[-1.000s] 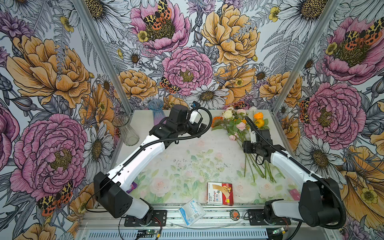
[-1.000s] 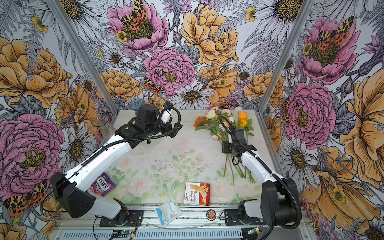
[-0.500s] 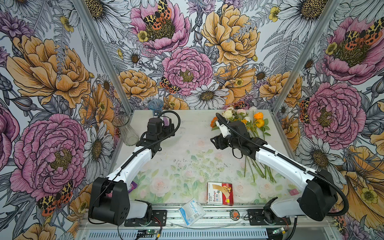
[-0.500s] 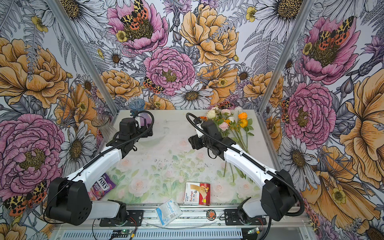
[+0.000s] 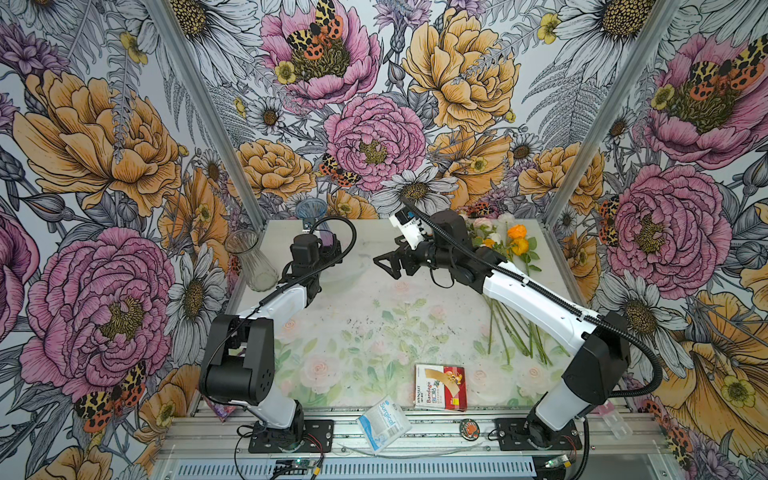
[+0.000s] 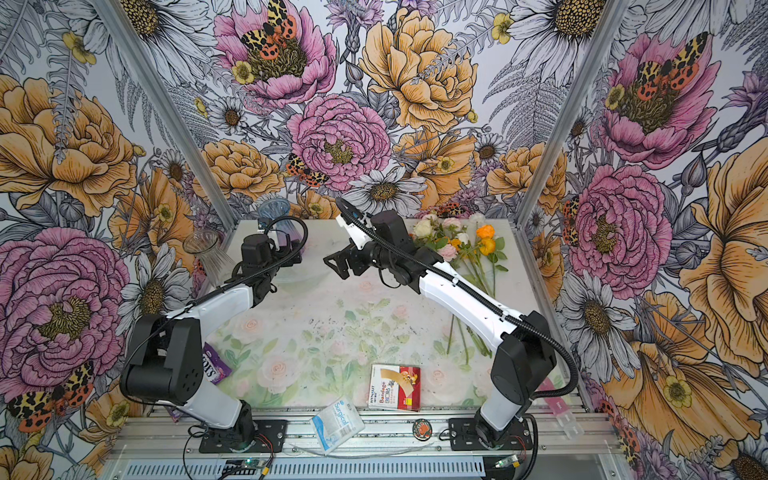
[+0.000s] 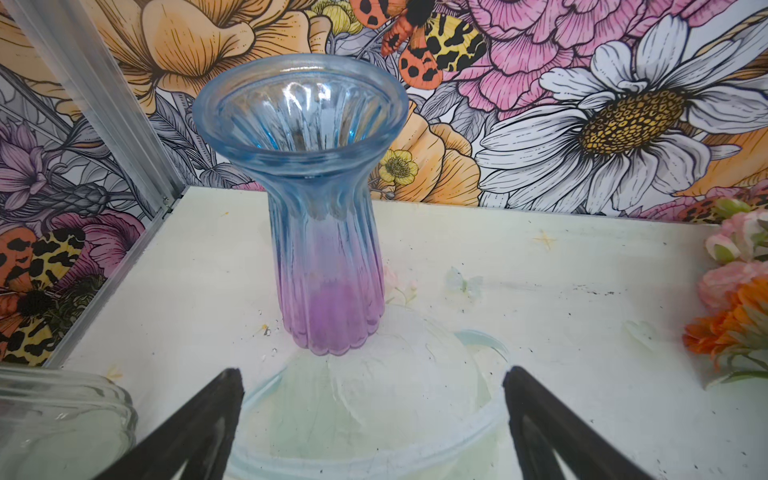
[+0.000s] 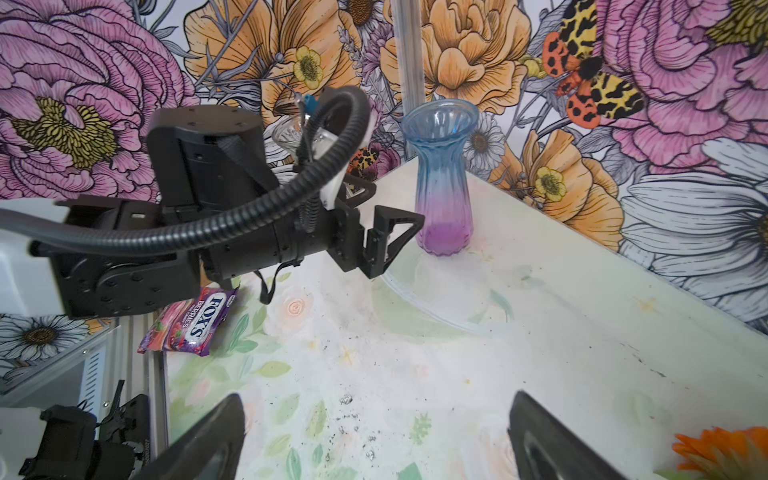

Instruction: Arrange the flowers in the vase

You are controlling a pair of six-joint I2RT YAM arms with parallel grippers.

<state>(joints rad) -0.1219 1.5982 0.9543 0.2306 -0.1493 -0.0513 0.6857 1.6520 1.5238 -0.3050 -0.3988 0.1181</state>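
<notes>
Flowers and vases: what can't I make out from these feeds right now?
- Flowers: mid-stems hidden under the right arm in both top views; count unclear.
- Blue-purple vase: lower body largely hidden by the left arm and its cable in both top views.
- Clear vase: cut off by the left wrist view's edge.
- Candy packet: partly hidden by the left arm in both top views.

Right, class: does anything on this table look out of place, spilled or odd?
Yes. A bandage box lies near the table's front edge, a Surgical packet sits askew on the metal rail, and a sweets packet lies beside the left arm: none suits flower arranging. Dark specks are scattered mid-table, like spilled dirt.
</notes>
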